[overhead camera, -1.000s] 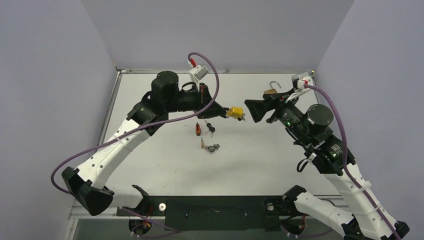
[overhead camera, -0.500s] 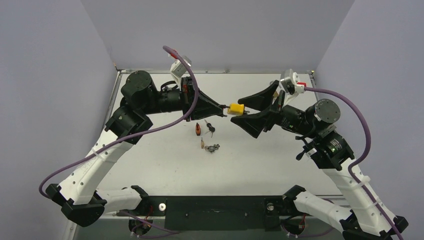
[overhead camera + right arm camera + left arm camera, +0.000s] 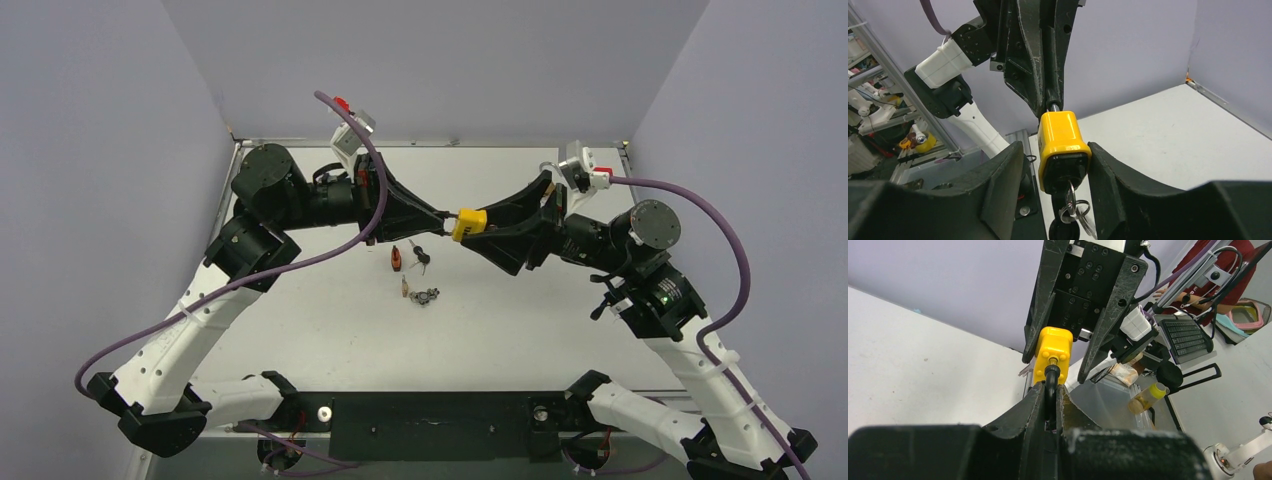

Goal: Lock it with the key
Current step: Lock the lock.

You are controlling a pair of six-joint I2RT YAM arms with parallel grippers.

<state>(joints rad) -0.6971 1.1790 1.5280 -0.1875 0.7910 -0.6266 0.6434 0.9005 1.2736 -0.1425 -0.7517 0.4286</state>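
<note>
padlock (image 3: 470,222) aloft over far-centre table (image 3: 330,330) | left pincer (image 3: 443,214) clamps its shackle (image 3: 1050,379) | right pincer (image 3: 484,226) wide, straddling padlock | key (image 3: 1068,194) seated underneath | gripping and turning key seems left

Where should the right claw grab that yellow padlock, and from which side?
Probably the padlock by its flat yellow body, from its bottom end, the right gripper straddling its sides. The left gripper pinches the shackle, and the key hangs from the bottom face, so those parts are taken.
</note>
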